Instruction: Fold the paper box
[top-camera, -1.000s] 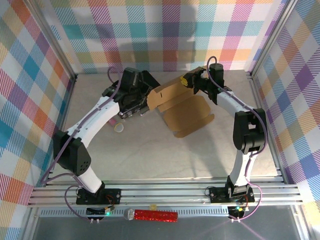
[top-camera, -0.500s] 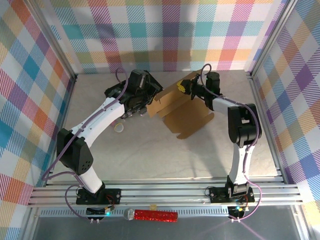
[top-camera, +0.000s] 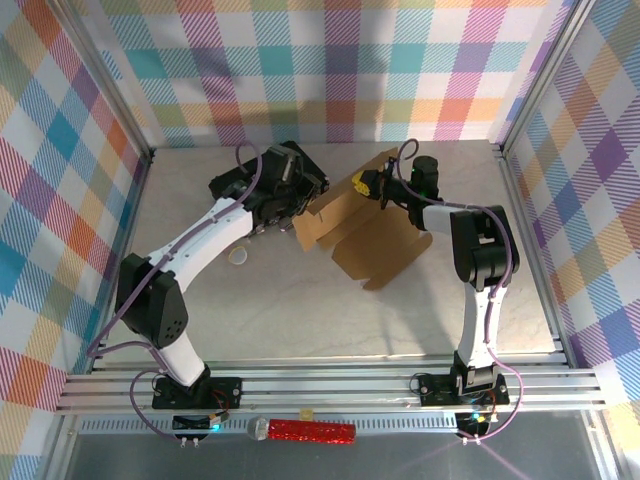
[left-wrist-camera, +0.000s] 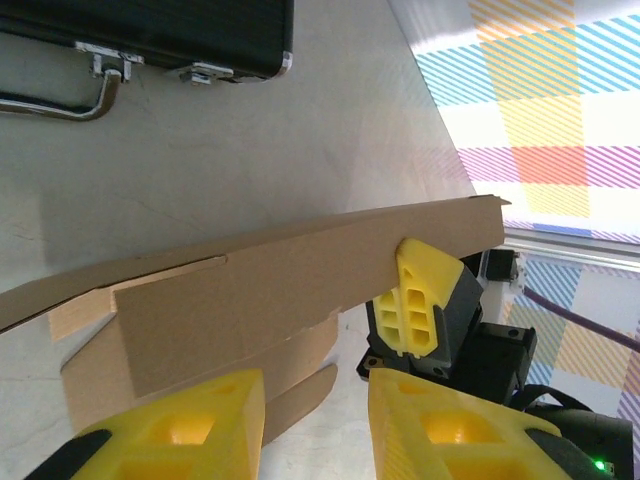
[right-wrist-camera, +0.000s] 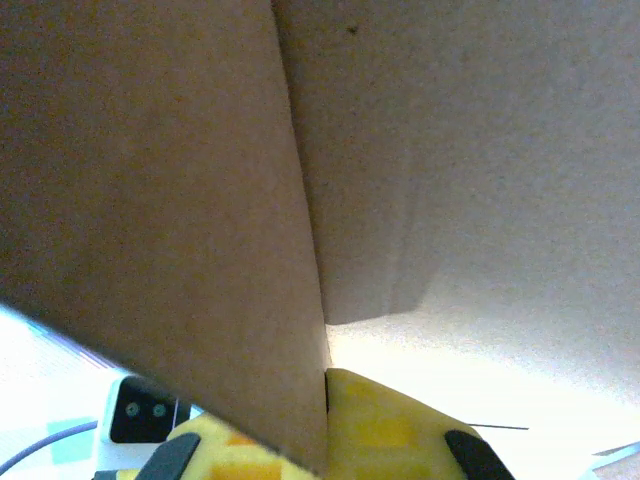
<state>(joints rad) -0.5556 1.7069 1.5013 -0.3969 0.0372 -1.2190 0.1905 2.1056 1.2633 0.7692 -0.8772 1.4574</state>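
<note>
**Fig. 1.** Paper box (top-camera: 375, 235) at the far middle of the table (top-camera: 300, 310), between the 2 arms. Brown cardboard, base panel lying flat, 1 long wall raised on edge, flaps loose.

Right gripper (top-camera: 366, 184) clamped shut on the top edge of that wall, near its far corner. Left gripper (left-wrist-camera: 318, 392) parted, nothing between its fingers, just short of the same wall towards the other end.

Step in hand, as judged: standing the wall square along its crease. To do it well:
- Hold the pinched corner steady as an anchor.
- Bring the free gripper onto the wall close to the fold line.
- Press evenly, for a bend at the crease and not across the panel.
- Keep the base from sliding.

Containers: box not yet formed into anything able to hold, nothing lying on it. Black case (left-wrist-camera: 180, 30) beyond, closed, contents hidden.
</note>
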